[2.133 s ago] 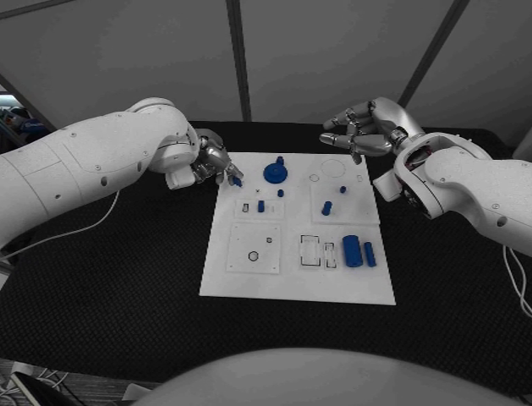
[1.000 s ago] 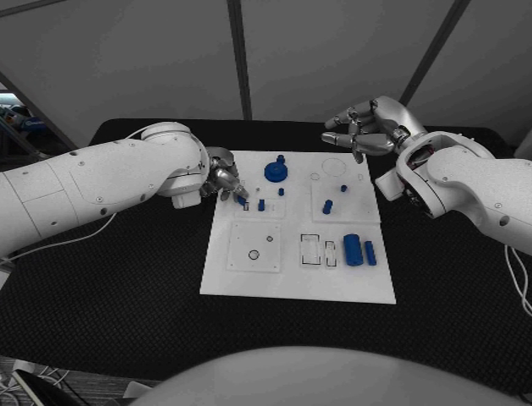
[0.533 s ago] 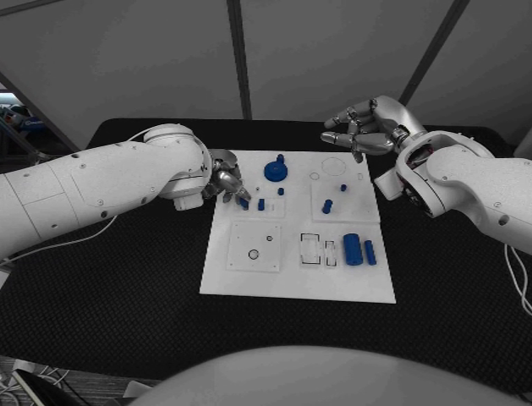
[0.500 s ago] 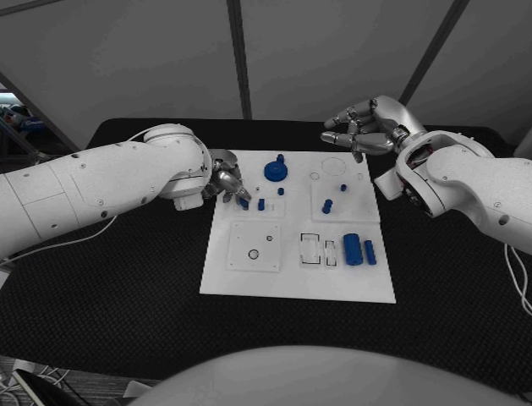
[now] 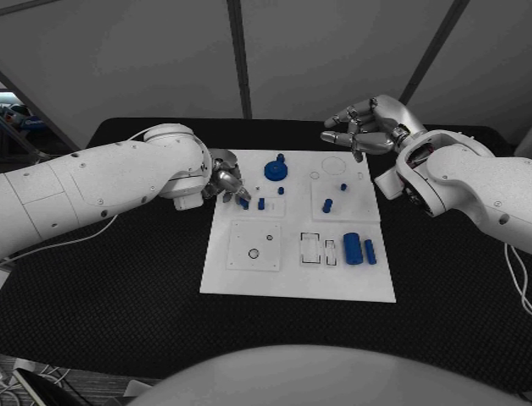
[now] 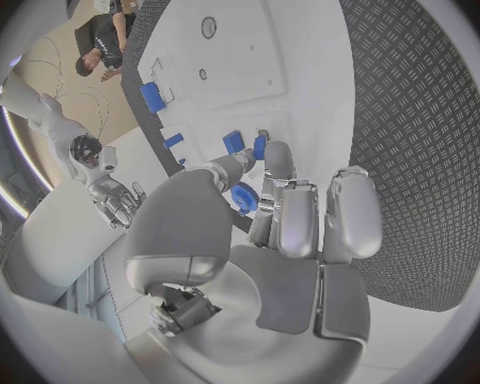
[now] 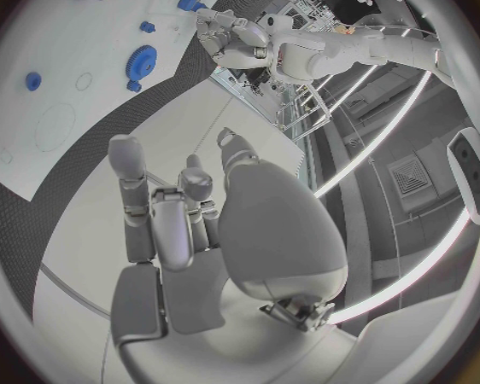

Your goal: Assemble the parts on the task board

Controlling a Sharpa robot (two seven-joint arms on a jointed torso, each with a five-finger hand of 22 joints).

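Since 2.1 s ago left hand [image 5: 226, 184] has come nearer along the left edge of the task board [image 5: 298, 283], fingertips now pinching a small blue part [image 6: 258, 148] over the board. Nearest on board, two blue cylinders [image 5: 359, 249] lie lower right; further up, small blue pegs [image 5: 326, 205] mid-frame, then blue gear [image 5: 274, 172] near far edge. Right hand [image 5: 361, 131] hovers beyond board's far right corner, upper right of frame, fingers loosely curled, holding nothing.

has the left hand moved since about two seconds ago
Yes. The left hand has come nearer along the left edge of the task board, from level with the blue gear to beside the small upright pegs.
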